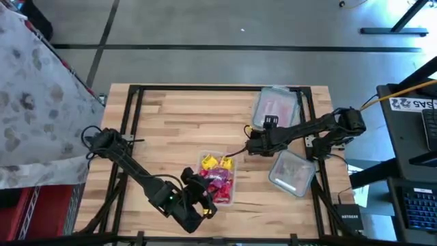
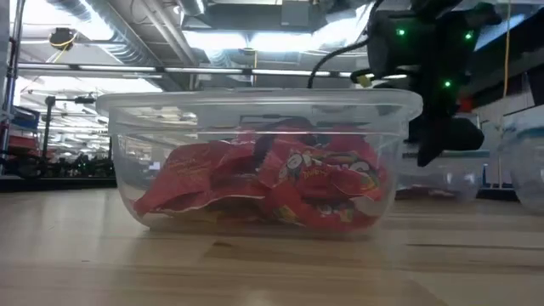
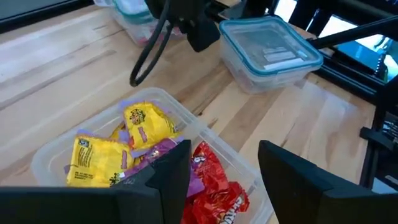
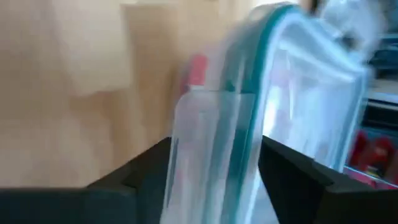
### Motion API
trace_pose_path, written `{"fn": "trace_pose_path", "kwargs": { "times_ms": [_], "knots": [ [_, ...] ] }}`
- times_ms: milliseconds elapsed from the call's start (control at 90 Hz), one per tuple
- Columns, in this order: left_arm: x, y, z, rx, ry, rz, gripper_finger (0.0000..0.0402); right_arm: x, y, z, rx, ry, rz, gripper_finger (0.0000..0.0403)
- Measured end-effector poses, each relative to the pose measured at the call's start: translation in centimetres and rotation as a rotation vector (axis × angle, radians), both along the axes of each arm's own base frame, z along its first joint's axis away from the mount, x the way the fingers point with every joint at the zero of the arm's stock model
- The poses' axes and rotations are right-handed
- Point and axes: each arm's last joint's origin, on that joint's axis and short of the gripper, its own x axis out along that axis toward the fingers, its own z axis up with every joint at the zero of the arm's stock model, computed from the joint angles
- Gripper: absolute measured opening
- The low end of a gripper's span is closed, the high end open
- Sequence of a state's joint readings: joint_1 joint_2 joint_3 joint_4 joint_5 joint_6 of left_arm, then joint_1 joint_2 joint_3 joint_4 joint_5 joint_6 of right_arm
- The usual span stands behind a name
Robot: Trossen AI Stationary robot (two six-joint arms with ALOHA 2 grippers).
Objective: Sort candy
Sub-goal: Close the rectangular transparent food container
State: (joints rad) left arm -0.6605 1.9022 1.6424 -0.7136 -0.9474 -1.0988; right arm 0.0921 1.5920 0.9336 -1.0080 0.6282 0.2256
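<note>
Currently: left gripper (image 3: 224, 180), fingers spread wide and empty, poised directly over candy (image 3: 143, 149) in open tub (image 1: 225, 196); nearer arm. Right gripper (image 1: 254, 145): clamped on a clear lid (image 4: 249, 124).

A wooden worktop (image 1: 171, 116) is seen; an open tub (image 1: 229, 193) of candy (image 1: 218, 179) is set near its front; two lidded tubs (image 1: 276, 107) (image 1: 292, 171) are placed at its right.

On the pale striped wooden table (image 1: 171, 116), the clear rectangular plastic tub (image 3: 43, 163) holds bright red packets (image 3: 217, 186), yellow printed packets (image 3: 99, 158) and purple ones (image 3: 158, 151). Beyond the tub, a teal-rimmed clear lidded container (image 3: 268, 46).
</note>
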Motion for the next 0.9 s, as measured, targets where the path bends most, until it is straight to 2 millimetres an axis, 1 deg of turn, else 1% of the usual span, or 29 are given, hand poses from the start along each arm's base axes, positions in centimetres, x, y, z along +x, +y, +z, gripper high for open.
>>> {"fn": "trace_pose_path", "kwargs": {
  "times_ms": [89, 178, 256, 389, 456, 767, 900],
  "knots": [
    [0.0, 0.0, 0.0, -0.001, -0.001, 0.000, 0.0170, 0.1, 0.0, -0.1, 0.011, -0.016, -0.002, 0.0246],
    [0.0, 0.0, 0.0, 0.000, 0.000, 0.000, 0.0170, 0.1, 0.0, -0.2, 0.004, -0.026, -0.002, 0.0244],
    [0.0, 0.0, 0.0, -0.001, -0.001, -0.001, 0.0170, 0.1, 0.0, -0.2, -0.004, -0.027, -0.002, 0.0224],
    [0.0, 0.0, 0.0, -0.001, -0.001, 0.000, 0.0170, 0.1, -0.1, -0.1, -0.032, -0.017, 0.002, 0.0164],
    [0.0, 0.0, 0.0, -0.001, -0.001, 0.000, 0.0170, 0.0, -0.1, 0.2, -0.037, -0.001, 0.005, 0.0161],
    [0.0, 0.0, 0.0, -0.001, -0.001, 0.000, 0.0170, 0.5, -0.1, 2.7, -0.087, 0.038, 0.009, 0.0155],
    [0.0, 0.0, 0.0, 0.000, 0.000, -0.001, 0.0170, 0.9, 0.6, 4.2, -0.166, 0.023, 0.048, 0.0146]
  ]
}}
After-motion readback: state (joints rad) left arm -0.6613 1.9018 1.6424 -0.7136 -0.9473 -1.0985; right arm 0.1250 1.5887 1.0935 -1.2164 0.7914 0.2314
